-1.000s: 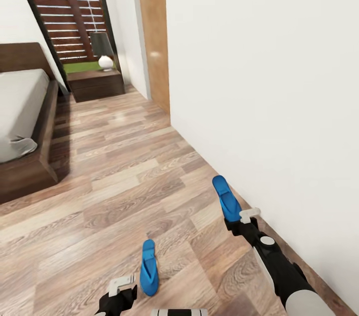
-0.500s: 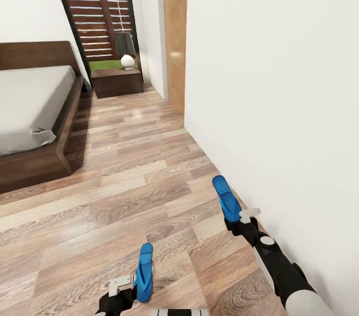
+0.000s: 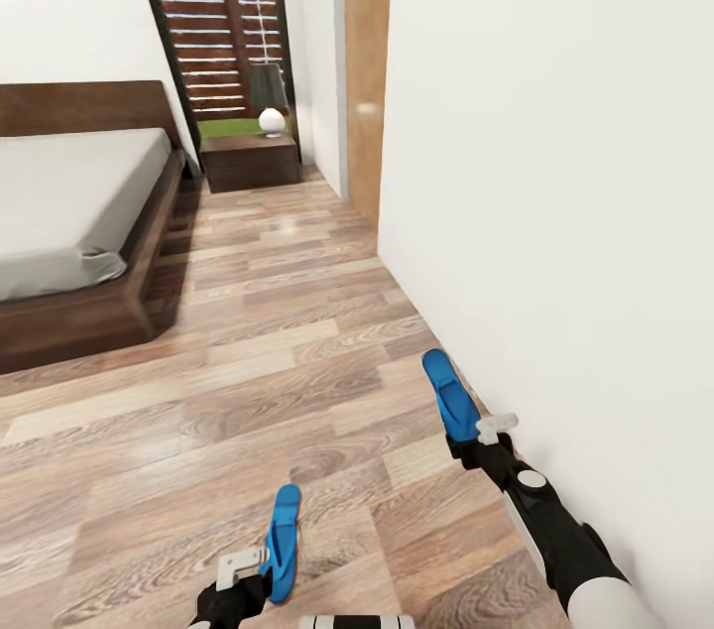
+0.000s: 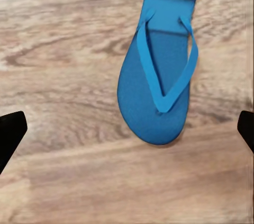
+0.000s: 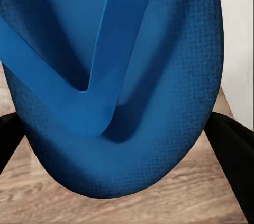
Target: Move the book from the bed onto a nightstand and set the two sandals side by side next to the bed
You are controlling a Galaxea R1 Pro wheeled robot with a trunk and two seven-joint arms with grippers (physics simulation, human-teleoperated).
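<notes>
A blue sandal (image 3: 449,395) is held off the floor beside the white wall, with my right gripper (image 3: 466,440) shut on its end; in the right wrist view this sandal (image 5: 116,75) sits between the dark fingers. A second blue sandal (image 3: 282,544) lies flat on the wood floor just ahead of my left gripper (image 3: 243,577). In the left wrist view, that sandal (image 4: 159,65) is on the planks and the fingers (image 4: 10,131) stand wide apart, open. The bed (image 3: 79,192) is at the far left. A nightstand (image 3: 250,160) stands beyond it. The book is out of view.
A white wall (image 3: 555,192) runs close along my right arm. A lamp (image 3: 269,98) sits on the nightstand below the slatted window (image 3: 223,14). A wooden door frame (image 3: 365,63) stands past the wall corner. Open plank floor (image 3: 248,361) stretches between me and the bed.
The whole view has swung toward the bed, bringing more mattress and the nightstand rightward. Both arms keep their pose. The floor sandal now appears closer to the left gripper.
</notes>
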